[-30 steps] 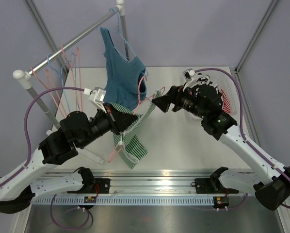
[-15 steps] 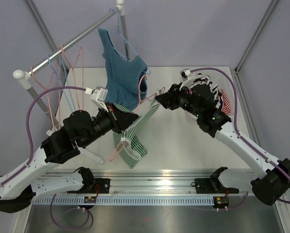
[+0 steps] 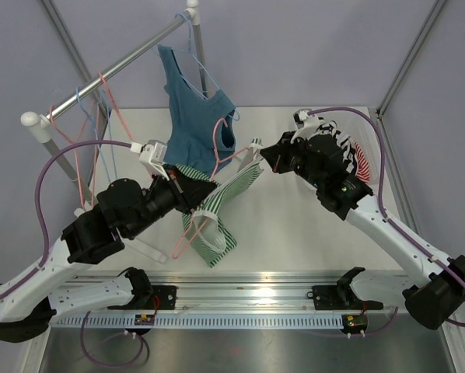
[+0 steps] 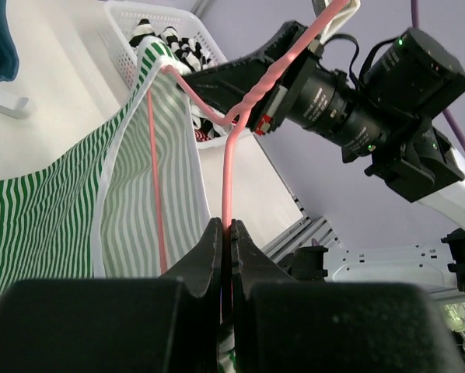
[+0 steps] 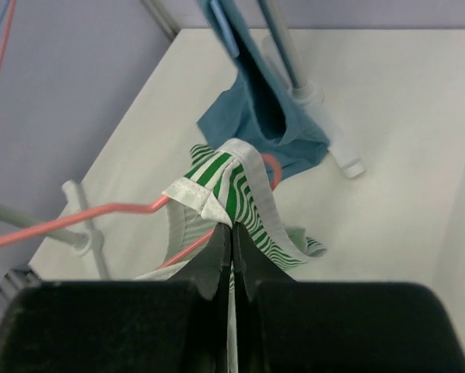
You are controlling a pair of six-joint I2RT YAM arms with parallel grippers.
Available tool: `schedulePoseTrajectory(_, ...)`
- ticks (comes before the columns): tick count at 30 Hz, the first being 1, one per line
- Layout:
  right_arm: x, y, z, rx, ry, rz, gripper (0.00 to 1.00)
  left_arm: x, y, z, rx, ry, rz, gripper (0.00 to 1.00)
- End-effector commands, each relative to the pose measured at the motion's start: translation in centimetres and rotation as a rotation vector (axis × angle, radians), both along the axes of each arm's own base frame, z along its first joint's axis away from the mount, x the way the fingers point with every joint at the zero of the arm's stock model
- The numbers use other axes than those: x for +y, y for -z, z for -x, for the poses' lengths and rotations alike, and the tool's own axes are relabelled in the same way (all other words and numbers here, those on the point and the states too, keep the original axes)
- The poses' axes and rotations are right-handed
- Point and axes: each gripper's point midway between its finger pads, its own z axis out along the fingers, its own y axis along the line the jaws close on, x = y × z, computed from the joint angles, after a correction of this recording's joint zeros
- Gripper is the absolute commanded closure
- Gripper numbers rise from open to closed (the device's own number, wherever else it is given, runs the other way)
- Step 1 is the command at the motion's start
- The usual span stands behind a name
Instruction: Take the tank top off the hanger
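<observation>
The top camera looks down from high behind the robot over the whole table (image 3: 295, 241), while each wrist camera peers forward at close range (left toward the right arm (image 4: 357, 109), right toward the rack (image 5: 285, 40)), all three sharing the green-striped tank top (image 3: 217, 241) and pink hanger (image 4: 227, 167).

A grey clothes rail (image 3: 108, 71) with 2 white end caps slants above the far-left corner of the table (image 3: 295, 233). From its far end hangs 1 blue top (image 3: 194, 116). Toward its near end dangle several empty pink and blue hangers (image 3: 104, 105). Well right of the rail sits a white basket (image 4: 122, 43) of striped clothes.
</observation>
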Motion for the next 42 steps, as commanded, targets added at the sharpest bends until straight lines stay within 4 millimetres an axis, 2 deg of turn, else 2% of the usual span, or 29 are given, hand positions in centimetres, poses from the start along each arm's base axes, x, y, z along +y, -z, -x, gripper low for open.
schedulePoseTrajectory(1, -3.9, -1.9, -3.9, -0.046, 0.242, 0.111, 1.00, 0.0, -1.7, 1.0, -0.050, 0.047, 0.056, 1.00)
schedulePoseTrajectory(3, -5.9, -0.6, -6.1, 0.007, 0.331, 0.169, 1.00, 0.2, -1.9, 1.4, -0.058, 0.063, 0.069, 1.00)
schedulePoseTrajectory(5, -6.5, 0.5, -7.1, 0.049, 0.343, 0.177, 1.00, 0.3, -2.3, 1.6, -0.067, 0.070, 0.081, 1.00)
schedulePoseTrajectory(7, -6.1, 1.9, -7.7, 0.088, 0.301, 0.174, 1.00, 0.4, -2.9, 1.7, -0.086, 0.075, 0.095, 1.00)
schedulePoseTrajectory(10, -4.7, 2.8, -7.2, 0.127, 0.215, 0.172, 1.00, 0.0, -4.3, 1.9, -0.128, 0.099, 0.120, 1.00)
schedulePoseTrajectory(14, -3.0, 1.6, -5.3, 0.131, 0.088, 0.121, 1.00, -1.1, -6.9, 2.3, -0.202, 0.155, 0.165, 1.00)
schedulePoseTrajectory(17, -3.1, -0.2, -4.1, 0.127, 0.056, 0.112, 1.00, -2.0, -8.6, 1.9, -0.250, 0.164, 0.187, 1.00)
schedulePoseTrajectory(19, -2.8, -1.5, -3.3, 0.114, 0.018, 0.091, 1.00, -2.1, -10.6, 1.8, -0.293, 0.158, 0.211, 1.00)
schedulePoseTrajectory(20, -2.2, -2.7, -2.1, 0.097, -0.042, 0.065, 1.00, -2.5, -10.8, 1.3, -0.320, 0.151, 0.200, 1.00)
schedulePoseTrajectory(21, -1.9, -3.4, -1.3, 0.089, -0.079, 0.051, 1.00, -2.3, -12.3, 1.0, -0.364, 0.126, 0.233, 1.00)
schedulePoseTrajectory(22, -1.6, -4.1, -0.5, 0.081, -0.114, 0.039, 1.00, -2.3, -12.8, 0.4, -0.398, 0.095, 0.236, 1.00)
schedulePoseTrajectory(23, -1.3, -5.3, 1.1, 0.065, -0.179, 0.015, 1.00, -1.9, -13.4, -0.4, -0.430, 0.043, 0.241, 1.00)
schedulePoseTrajectory(24, -1.1, -6.1, 2.2, 0.057, -0.219, 0.005, 1.00, -1.8, -14.9, -1.1, -0.520, -0.005, 0.253, 1.00)
schedulePoseTrajectory(25, -0.9, -7.0, 3.4, 0.042, -0.264, -0.011, 1.00, -1.8, -15.0, -1.9, -0.560, -0.042, 0.243, 1.00)
schedulePoseTrajectory(26, -0.5, -8.6, 5.7, 0.014, -0.360, -0.045, 1.00, -1.5, -15.4, -2.8, -0.589, -0.102, 0.242, 1.00)
schedulePoseTrajectory(27, -0.3, -9.9, 7.0, -0.020, -0.410, -0.070, 1.00, -0.8, -17.2, -3.1, -0.676, -0.157, 0.263, 1.00)
schedulePoseTrajectory(28, -0.2, -10.9, 8.2, -0.034, -0.453, -0.094, 1.00, -1.5, -17.1, -3.9, -0.704, -0.181, 0.245, 1.00)
schedulePoseTrajectory(29, -0.1, -11.8, 9.9, -0.054, -0.521, -0.110, 1.00, -1.3, -17.5, -4.6, -0.720, -0.226, 0.236, 1.00)
schedulePoseTrajectory(30, -0.4, -13.4, 11.3, -0.091, -0.545, -0.124, 1.00, -0.8, -18.8, -4.9, -0.785, -0.278, 0.227, 1.00)
schedulePoseTrajectory(31, -0.6, -14.0, 12.0, -0.111, -0.560, -0.124, 1.00, -1.9, -18.2, -6.2, -0.788, -0.301, 0.186, 1.00)
schedulePoseTrajectory(32, -1.0, -14.8, 12.9, -0.138, -0.574, -0.124, 1.00, -1.1, -19.3, -6.8, -0.794, -0.363, 0.187, 1.00)
schedulePoseTrajectory(33, -1.2, -15.5, 13.6, -0.158, -0.586, -0.118, 1.00, -1.7, -19.3, -7.8, -0.825, -0.396, 0.151, 1.00)
schedulePoseTrajectory(34, -1.3, -15.7, 14.1, -0.168, -0.597, -0.114, 1.00, -1.0, -20.0, -7.7, -0.840, -0.426, 0.159, 1.00)
schedulePoseTrajectory(35, -1.6, -15.9, 13.9, -0.174, -0.571, -0.107, 1.00, -0.9, -20.4, -8.6, -0.825, -0.470, 0.153, 1.00)
schedulePoseTrajectory(37, -2.2, -14.8, 13.1, -0.144, -0.510, -0.068, 1.00, -0.7, -20.2, -9.6, -0.777, -0.501, 0.099, 1.00)
schedulePoseTrajectory(38, -2.4, -14.1, 12.3, -0.124, -0.472, -0.053, 1.00, 0.3, -20.6, -10.0, -0.726, -0.552, 0.101, 1.00)
schedulePoseTrajectory(40, -1.9, -11.8, 11.6, -0.063, -0.474, -0.042, 1.00, 0.3, -18.9, -10.3, -0.656, -0.548, 0.075, 1.00)
schedulePoseTrajectory(41, -1.3, -10.2, 11.1, -0.029, -0.488, -0.044, 1.00, 1.6, -18.9, -9.7, -0.629, -0.569, 0.110, 1.00)
schedulePoseTrajectory(42, -0.9, -9.3, 10.8, -0.010, -0.491, -0.043, 1.00, 1.7, -17.4, -9.8, -0.600, -0.570, 0.103, 1.00)
